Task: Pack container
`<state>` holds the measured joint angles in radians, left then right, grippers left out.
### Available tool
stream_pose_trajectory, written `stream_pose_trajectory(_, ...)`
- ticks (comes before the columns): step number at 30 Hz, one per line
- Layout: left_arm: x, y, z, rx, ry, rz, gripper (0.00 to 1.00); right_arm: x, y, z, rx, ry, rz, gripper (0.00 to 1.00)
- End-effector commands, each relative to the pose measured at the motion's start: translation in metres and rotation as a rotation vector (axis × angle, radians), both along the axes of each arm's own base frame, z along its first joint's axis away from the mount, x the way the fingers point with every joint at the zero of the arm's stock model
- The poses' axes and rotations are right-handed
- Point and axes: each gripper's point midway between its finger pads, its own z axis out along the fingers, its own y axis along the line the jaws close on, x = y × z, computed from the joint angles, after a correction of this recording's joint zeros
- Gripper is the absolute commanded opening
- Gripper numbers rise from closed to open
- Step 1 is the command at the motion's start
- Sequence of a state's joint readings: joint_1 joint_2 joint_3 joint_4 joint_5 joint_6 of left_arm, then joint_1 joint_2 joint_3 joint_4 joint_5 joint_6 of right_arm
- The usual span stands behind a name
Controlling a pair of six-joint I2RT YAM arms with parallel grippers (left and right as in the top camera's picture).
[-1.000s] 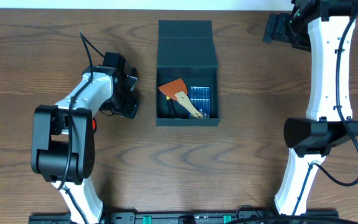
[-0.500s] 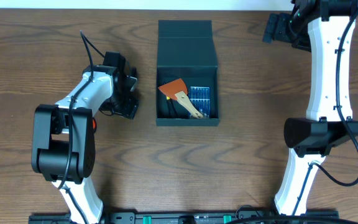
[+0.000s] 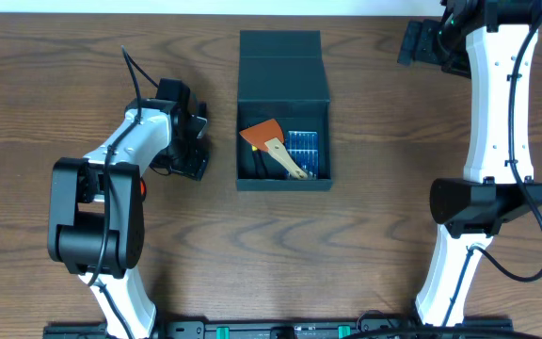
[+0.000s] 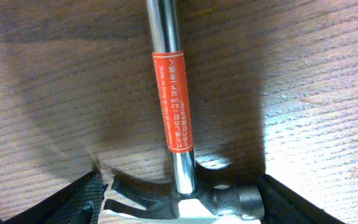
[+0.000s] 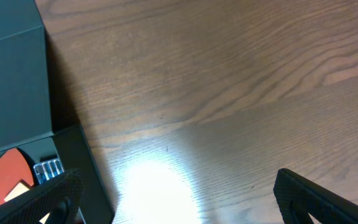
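The container [image 3: 283,181] is a dark teal-black square box at the table's middle, with its flap lid [image 3: 282,66] open toward the back. Inside lie an orange scraper with a wooden handle [image 3: 273,141], a small blue drill-bit case [image 3: 304,146] and a dark tool. The box also shows in the right wrist view [image 5: 11,74]. A hammer [image 4: 169,93] with a chrome shaft and an orange label lies on the table. My left gripper [image 4: 179,205] [image 3: 191,141], left of the box, has its fingers against both ends of the hammer head. My right gripper [image 5: 176,199] is open and empty at the back right [image 3: 422,42].
The wooden table [image 3: 365,254] spreads round the box. The hammer is hidden under my left arm in the overhead view. The arm bases stand at the front left [image 3: 92,235] and front right [image 3: 478,207].
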<state>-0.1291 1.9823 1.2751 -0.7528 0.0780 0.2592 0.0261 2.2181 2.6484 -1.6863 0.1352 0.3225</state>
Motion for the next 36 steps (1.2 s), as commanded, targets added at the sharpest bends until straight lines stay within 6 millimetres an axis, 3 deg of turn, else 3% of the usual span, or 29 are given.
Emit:
stream_pose_trajectory(1,-0.007,-0.002,-0.013,-0.009,0.046,0.005,0.73,0.0,-0.002,0.006,-0.007,-0.018,-0.013,0.99)
stream_pose_trajectory(23,-0.006,-0.002,-0.013,-0.009,0.044,0.006,0.58,0.0,-0.002,0.006,-0.007,-0.018,-0.012,0.99)
stream_pose_trajectory(36,-0.001,-0.002,0.001,-0.013,0.006,0.005,0.58,0.0,-0.002,0.006,-0.007,-0.018,-0.012,0.99)
